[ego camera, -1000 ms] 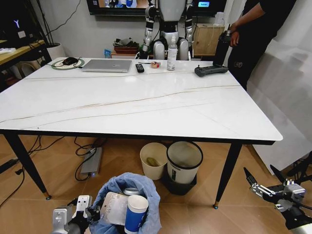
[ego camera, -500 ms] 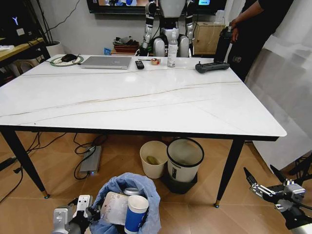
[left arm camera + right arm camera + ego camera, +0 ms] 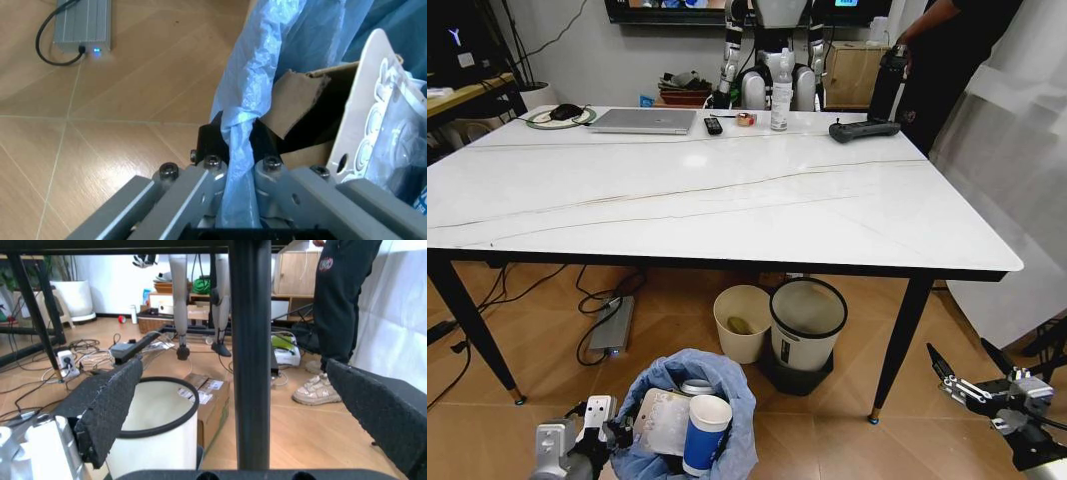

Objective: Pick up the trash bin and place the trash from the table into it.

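The trash bin (image 3: 689, 372), lined with a light-blue bag, sits low in front of me, near the floor. My left gripper (image 3: 613, 437) is shut on its rim, and the left wrist view shows the fingers (image 3: 208, 145) pinching the blue bag (image 3: 257, 75). Inside lies trash: a blue-white paper cup (image 3: 703, 432), a white packet (image 3: 661, 424), torn brown cardboard (image 3: 299, 95) and a white plastic tray (image 3: 373, 110). The table (image 3: 727, 200) stands ahead. My right gripper (image 3: 960, 354) hangs open low at the right, holding nothing, beside a black table leg (image 3: 250, 355).
On the table's far edge lie a laptop (image 3: 645, 121), a remote (image 3: 713, 125), a bottle (image 3: 780, 100) and a black controller (image 3: 864, 129). Under the table stand a cream bucket (image 3: 742, 322) and a white bin with black rim (image 3: 807, 322). A person stands at the far right corner.
The whole head view has shifted, so the camera has moved relative to the table. The bin and both grippers keep their places in the picture.
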